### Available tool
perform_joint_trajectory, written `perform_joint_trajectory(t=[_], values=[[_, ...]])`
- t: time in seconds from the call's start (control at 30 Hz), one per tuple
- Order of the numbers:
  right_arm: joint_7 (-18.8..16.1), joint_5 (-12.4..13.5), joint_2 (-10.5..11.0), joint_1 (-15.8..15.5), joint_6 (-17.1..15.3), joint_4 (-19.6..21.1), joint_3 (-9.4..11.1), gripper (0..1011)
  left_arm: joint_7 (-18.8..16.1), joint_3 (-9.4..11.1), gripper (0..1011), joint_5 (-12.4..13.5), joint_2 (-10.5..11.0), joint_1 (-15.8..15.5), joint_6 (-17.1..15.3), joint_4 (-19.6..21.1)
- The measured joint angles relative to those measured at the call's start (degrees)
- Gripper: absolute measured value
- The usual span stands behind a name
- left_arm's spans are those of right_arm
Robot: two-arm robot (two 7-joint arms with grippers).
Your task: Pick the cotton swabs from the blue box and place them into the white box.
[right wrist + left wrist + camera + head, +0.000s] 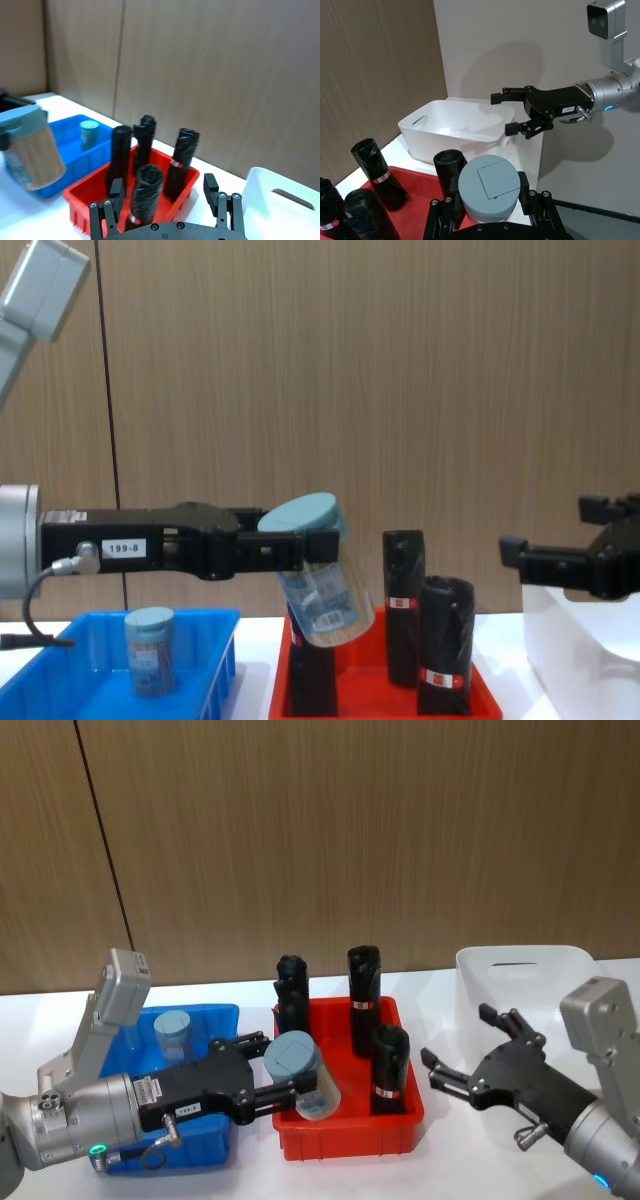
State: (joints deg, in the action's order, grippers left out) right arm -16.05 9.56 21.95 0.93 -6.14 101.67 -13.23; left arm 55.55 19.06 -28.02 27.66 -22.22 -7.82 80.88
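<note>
One jar of cotton swabs [173,1035] is standing in the blue box [215,1020], just beyond the left hand [272,1070]; that hand is clamping a second jar [320,1098] by its lid, tilted, over the red tray [340,1145]; the right hand [458,1035] is hovering, jaws apart, the white box [475,970] just beyond it

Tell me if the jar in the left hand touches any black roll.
Apart. The right wrist view shows the blue box between the held jar and the nearest black roll.
</note>
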Motion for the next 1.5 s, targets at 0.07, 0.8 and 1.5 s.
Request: perform_joint_trajectory(t=[0.07,0.8,1.5], values=[[-1.24,-0.12,0.23,0.2,-0.31,0.03,0.0,1002,0.01,0.0,660,0.0,0.01,0.0,-0.01,0.0],[-24.33,-0.44,2.55,5.9,-5.01,-1.88,-0.7,1002,0.05,0.0,660,0.0,0.01,0.0,-0.04,0.0],[-34.53,-4.7,-1.46,13.81,-6.43,-7.82,-4.21,1002,0.05,-0.01,660,0.0,0.01,0.01,-0.03,0.0]])
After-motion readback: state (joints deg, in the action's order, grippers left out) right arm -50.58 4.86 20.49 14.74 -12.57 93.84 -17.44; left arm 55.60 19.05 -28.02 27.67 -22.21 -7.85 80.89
